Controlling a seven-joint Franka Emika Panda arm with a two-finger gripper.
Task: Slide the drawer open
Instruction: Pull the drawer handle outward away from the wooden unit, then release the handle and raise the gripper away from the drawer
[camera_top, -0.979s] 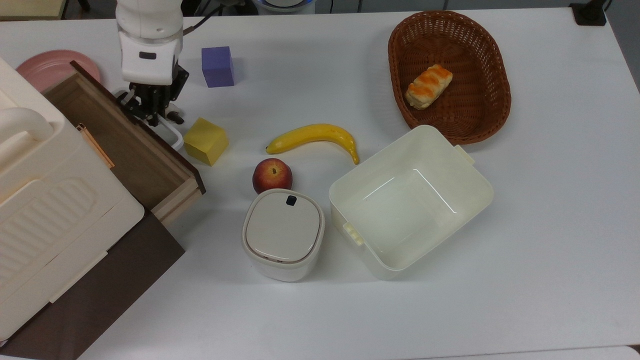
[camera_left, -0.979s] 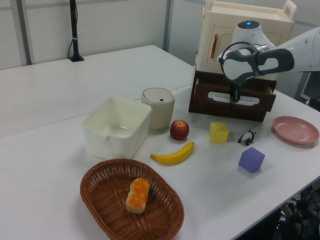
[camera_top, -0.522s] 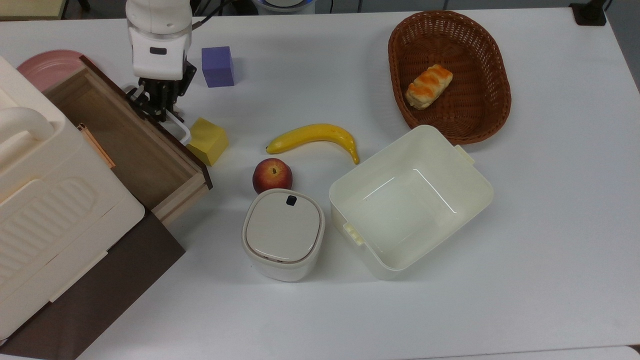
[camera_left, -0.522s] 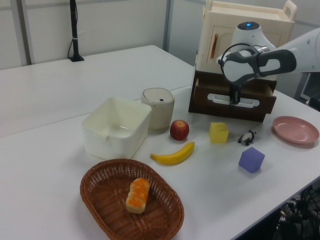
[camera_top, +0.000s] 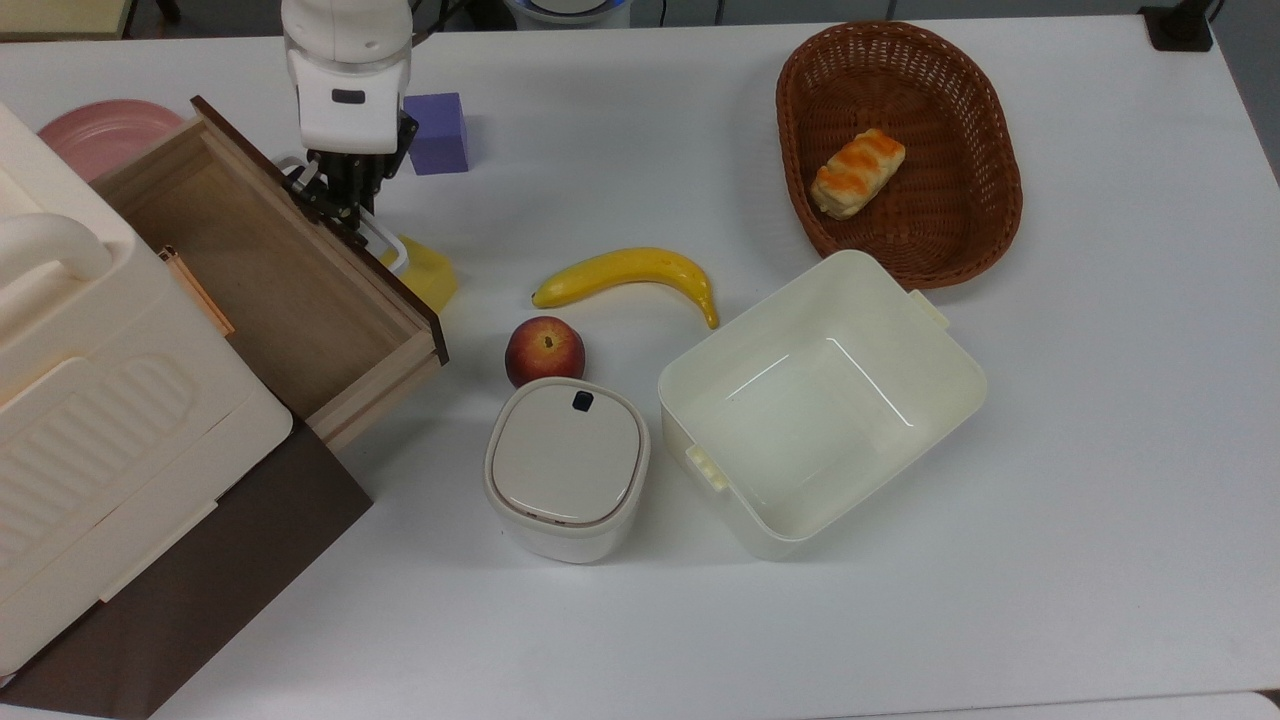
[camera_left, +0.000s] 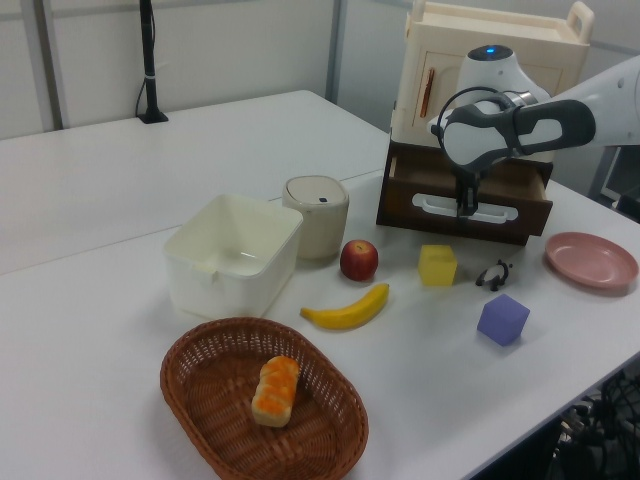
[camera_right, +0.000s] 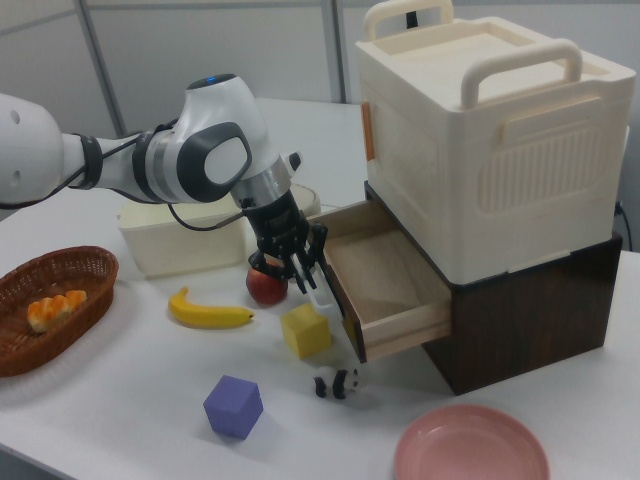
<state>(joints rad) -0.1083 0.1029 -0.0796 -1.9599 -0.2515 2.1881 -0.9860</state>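
1. One drawer (camera_top: 270, 275) stands pulled well out of the dark brown cabinet (camera_right: 530, 325) at the top view's left; its light-wood interior is exposed and bare.
2. Its dark front panel (camera_left: 462, 215) faces the table's middle and carries a white loop handle (camera_left: 440, 206).
3. Above the cabinet sits a cream ribbed plastic case (camera_right: 490, 130) with carrying handles on its lid.
4. The gripper (camera_top: 345, 205) points down at the front panel, its fingers clenched on the handle, as seen in the top view and the right view.
5. The arm (camera_right: 150, 160) reaches in from the right view's left, white with a dark grey joint cover.
6. A yellow cube (camera_right: 307, 331) lies just beside the drawer front; in the top view the handle overlaps its edge, and contact cannot be judged.
7. A small panda figure (camera_right: 337, 384) stands on the white table (camera_top: 1100, 450) near the drawer's outer corner in the right view.
8. A purple cube (camera_top: 436, 133) and a pink plate (camera_left: 590, 260) lie near the cabinet.
9. Near the table's middle: a banana (camera_top: 625, 275), an apple (camera_top: 544, 350), a lidded cream bin (camera_top: 566, 468) and an open cream square tub (camera_top: 820, 400).
10. A brown wicker basket (camera_top: 970, 210) holding a bread roll (camera_top: 857, 172) sits at the top view's upper right, well apart from the drawer.
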